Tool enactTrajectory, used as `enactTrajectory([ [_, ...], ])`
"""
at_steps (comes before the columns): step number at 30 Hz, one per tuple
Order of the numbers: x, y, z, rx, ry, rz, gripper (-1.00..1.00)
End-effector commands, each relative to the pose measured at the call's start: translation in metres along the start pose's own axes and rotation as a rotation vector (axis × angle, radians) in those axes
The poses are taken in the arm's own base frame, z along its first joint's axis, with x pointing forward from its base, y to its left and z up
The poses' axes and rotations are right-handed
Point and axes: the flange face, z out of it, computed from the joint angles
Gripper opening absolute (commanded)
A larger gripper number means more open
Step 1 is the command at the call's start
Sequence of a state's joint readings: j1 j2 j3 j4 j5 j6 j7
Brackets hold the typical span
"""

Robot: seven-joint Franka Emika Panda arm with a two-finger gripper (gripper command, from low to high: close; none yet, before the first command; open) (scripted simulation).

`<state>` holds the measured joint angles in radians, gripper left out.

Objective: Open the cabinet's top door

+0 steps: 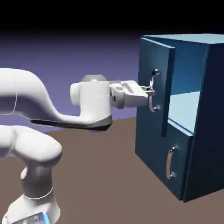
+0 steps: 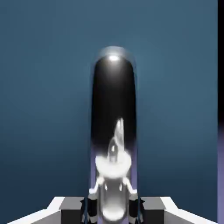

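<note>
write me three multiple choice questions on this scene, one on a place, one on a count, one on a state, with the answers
1. Where is the claw?
A) at the lower door's handle
B) at the top door's handle
C) on the cabinet's roof

2. How many handles show on the cabinet?
A) one
B) two
C) four

3. How does the top door stand?
A) fully shut
B) off its hinges on the table
C) partly open

Key:
1 B: its fingertips close on the top door's handle.
2 B: one silver handle is on the top door, one on the lower door.
3 C: the cabinet's pale blue inside shows beside it.
</note>
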<state>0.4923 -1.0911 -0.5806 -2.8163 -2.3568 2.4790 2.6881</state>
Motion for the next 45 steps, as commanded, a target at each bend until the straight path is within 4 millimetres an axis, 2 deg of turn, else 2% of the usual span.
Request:
enactTrajectory([
  [1, -0.002, -0.002, -0.008, -0.016, 0.016, 0.001, -1.0],
  [11, -0.027, -0.028, -0.072, -0.152, 0.151, 0.001, -1.0],
  [26, -0.076, -0.076, -0.147, -0.34, 0.338, 0.0, -1.0],
  [37, -0.135, -0.135, -0.201, -0.524, 0.523, 0.0, -1.0],
  [45, -0.183, -0.184, -0.225, -0.659, 0.657, 0.0, -1.0],
])
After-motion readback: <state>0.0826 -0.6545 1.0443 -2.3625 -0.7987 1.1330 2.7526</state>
